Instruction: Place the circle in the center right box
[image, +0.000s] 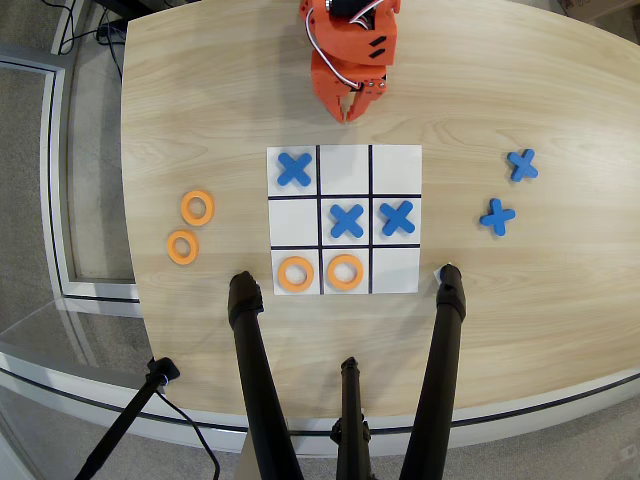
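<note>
Orange rings are lying in two spots, and I am looking down on them in the overhead view. One ring is sitting on the bare wood to the left of the grid sheet, with a second ring just below it. Neither is touching the sheet. Two more rings are lying inside the bottom row, one in the left cell and one in the middle cell.

The middle-row cell on the left side of the picture is showing plain white. The middle-row cell on the right is holding a blue X, and another X is sitting in the center cell. A third X is lying in the top left cell. Two spare blue crosses are resting on the table to the right.

My orange gripper is hanging near the top edge, well apart from every ring. Its fingers are looking close together and holding nothing.
</note>
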